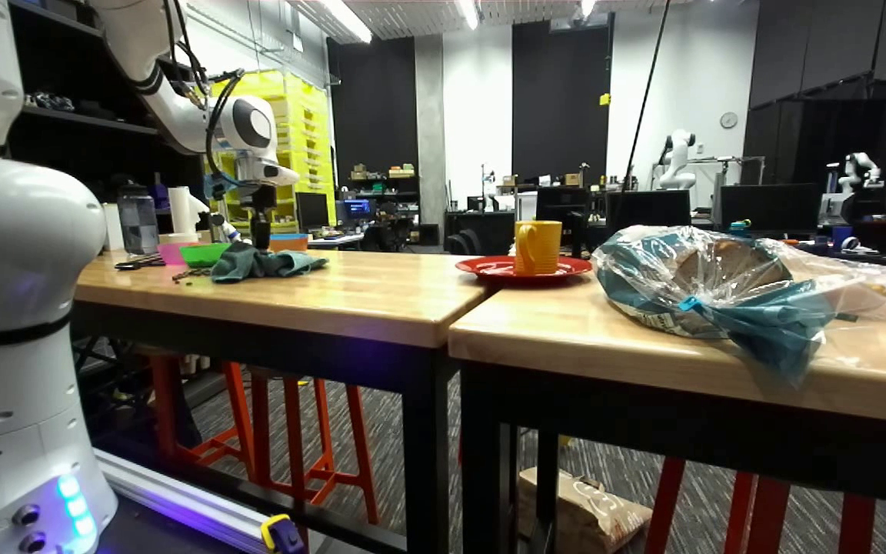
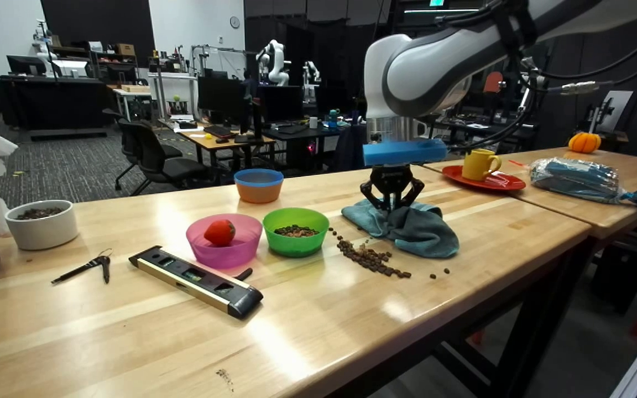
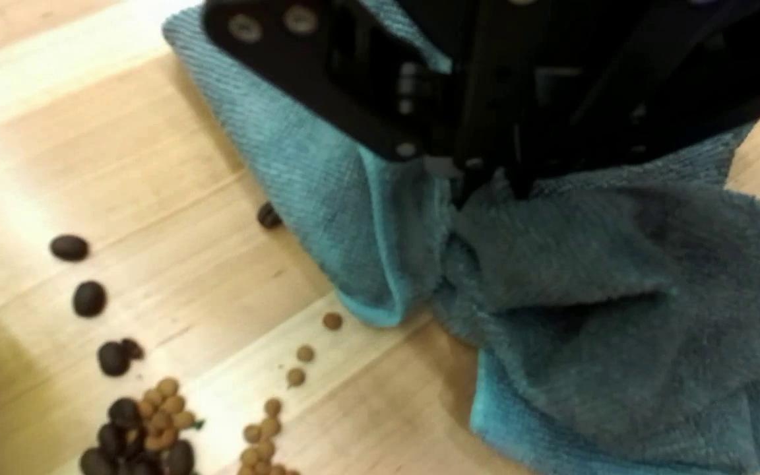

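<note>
- Your claw point(image 3: 491, 191) is closed, pinching a fold of the teal-gray cloth point(image 3: 617, 264) — fabric bunches right where it bites.
- Cloth lies crumpled on the bench point(image 2: 318, 315), directly under the claw; you can see it there in both exterior views too.
- Claw points straight down. Blue piece point(image 2: 405, 152) sits just above it.
- Beside the cloth you've got a loose spill: dark beans point(image 2: 374, 260) plus small tan pellets point(image 3: 264, 429). In your wrist view, a single bean point(image 3: 269, 215) sits right at the cloth's edge.
- Closest bowl to the cloth: green bowl point(image 2: 295, 247), brown bits point(image 2: 296, 231) inside.
- Just beside that, pink bowl point(image 2: 224, 257) with a red strawberry point(image 2: 220, 232) in it.
- Orange bowl point(image 2: 259, 193), blue at the rim, stands behind those two in an exterior view.
- Spirit level point(image 2: 197, 281) lies flat near the pink bowl.
- White bowl point(image 2: 42, 232) is well apart from your claw — dark bits point(image 2: 39, 213) in it.
- Opposite side of the cloth from the bowls: red plate point(image 2: 506, 182) at the bench seam, yellow mug point(image 2: 476, 166) upright on it, then a bagged loaf point(image 2: 573, 179) and an orange pumpkin point(image 2: 584, 142).
</note>
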Motion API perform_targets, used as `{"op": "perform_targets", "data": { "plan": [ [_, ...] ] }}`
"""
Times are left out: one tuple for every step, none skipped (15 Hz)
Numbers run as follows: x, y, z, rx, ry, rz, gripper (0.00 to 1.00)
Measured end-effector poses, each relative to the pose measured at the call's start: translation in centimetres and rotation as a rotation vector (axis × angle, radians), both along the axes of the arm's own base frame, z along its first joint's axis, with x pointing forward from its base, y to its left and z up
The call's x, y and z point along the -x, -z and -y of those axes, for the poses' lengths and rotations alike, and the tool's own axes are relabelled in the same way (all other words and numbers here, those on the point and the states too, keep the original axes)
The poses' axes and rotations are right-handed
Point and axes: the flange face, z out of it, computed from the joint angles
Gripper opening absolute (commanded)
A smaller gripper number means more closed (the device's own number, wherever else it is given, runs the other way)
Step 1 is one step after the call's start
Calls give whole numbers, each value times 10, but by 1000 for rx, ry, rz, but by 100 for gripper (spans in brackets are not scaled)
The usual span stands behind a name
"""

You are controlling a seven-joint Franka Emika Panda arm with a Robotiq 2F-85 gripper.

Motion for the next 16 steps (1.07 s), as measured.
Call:
{"op": "perform_targets", "data": {
  "plan": [
    [-1, -1, 6, -5, -8, -1, 2],
    [-2, -2, 11, -12, -25, -3, 2],
    [-2, -4, 14, -20, -49, -6, 2],
    [0, -7, 15, -29, -76, -8, 2],
    [1, -11, 15, -37, -104, -9, 2],
    [4, -16, 15, -45, -132, -8, 2],
    [6, -23, 15, -54, -161, -7, 2],
    [10, -30, 15, -61, -188, -6, 2],
    [13, -38, 16, -64, -207, 0, 2],
    [16, -46, 17, -65, -230, 2, 2],
    [20, -54, 18, -64, -254, 2, 2],
    [24, -62, 19, -62, -277, 1, 2],
    [27, -69, 21, -58, -299, 2, 2],
    [29, -76, 23, -55, -320, 8, 2],
    [31, -83, 25, -50, -338, 22, 2],
    [32, -91, 28, -45, -352, 38, 2]
  ]
}}
